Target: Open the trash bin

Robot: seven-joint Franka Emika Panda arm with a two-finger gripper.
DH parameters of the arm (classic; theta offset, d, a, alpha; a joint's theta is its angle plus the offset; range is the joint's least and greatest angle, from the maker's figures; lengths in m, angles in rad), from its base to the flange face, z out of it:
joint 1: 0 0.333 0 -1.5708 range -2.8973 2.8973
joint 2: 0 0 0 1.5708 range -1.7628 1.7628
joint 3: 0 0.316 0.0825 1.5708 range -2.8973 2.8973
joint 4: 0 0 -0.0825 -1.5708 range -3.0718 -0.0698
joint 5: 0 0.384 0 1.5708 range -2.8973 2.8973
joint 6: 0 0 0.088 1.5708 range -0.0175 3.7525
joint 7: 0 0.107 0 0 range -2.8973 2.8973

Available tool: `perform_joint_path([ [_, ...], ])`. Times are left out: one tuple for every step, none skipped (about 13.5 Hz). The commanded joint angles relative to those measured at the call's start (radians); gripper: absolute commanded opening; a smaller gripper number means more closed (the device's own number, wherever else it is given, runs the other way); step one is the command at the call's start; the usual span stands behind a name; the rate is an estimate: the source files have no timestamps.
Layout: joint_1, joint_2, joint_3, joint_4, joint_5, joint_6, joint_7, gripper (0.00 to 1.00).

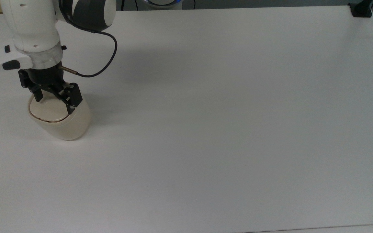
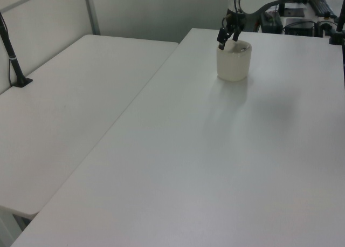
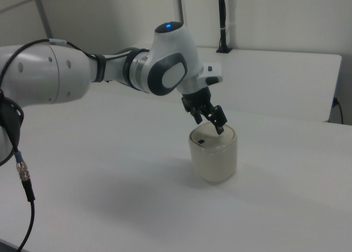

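The trash bin (image 1: 64, 125) is a cream rounded tub standing near the top view's left edge, with its flat lid (image 1: 48, 111) down and level. It also stands at the far end of the table in the left view (image 2: 233, 66). A small black latch (image 3: 202, 141) sits on the lid in the right view. My gripper (image 1: 54, 101) hangs open just above the lid. One finger (image 1: 38, 96) is over the lid's rear left rim and the other finger (image 1: 72, 103) is over its right rim. The gripper (image 3: 210, 125) points down at the bin (image 3: 214, 158).
The white table (image 1: 222, 129) stretches wide and bare to the top view's right of the bin. A black clamp (image 1: 361, 9) sits at its far right corner. A black cable (image 1: 107, 61) loops off the wrist. In the left view a second table (image 2: 64, 107) adjoins on the left.
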Motion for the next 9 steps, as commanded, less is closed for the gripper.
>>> perform_joint_path([
  [-0.003, -0.070, -0.010, -0.011, 0.017, -0.130, -0.003, 0.79],
  [-0.004, -0.079, -0.010, -0.014, 0.017, -0.164, -0.032, 0.42],
  [-0.006, -0.079, -0.011, -0.015, 0.017, -0.173, -0.050, 0.29],
  [-0.006, -0.079, -0.011, -0.018, 0.016, -0.174, -0.059, 0.21],
  [-0.006, -0.075, -0.011, -0.020, 0.016, -0.167, -0.061, 0.16],
  [-0.004, -0.072, -0.011, -0.024, 0.016, -0.164, -0.063, 0.11],
  [-0.003, -0.071, -0.010, -0.032, 0.014, -0.161, -0.063, 0.10],
  [-0.001, -0.068, -0.008, -0.034, 0.014, -0.161, -0.063, 0.10],
  [-0.001, -0.062, -0.008, -0.034, 0.013, -0.161, -0.064, 0.10],
])
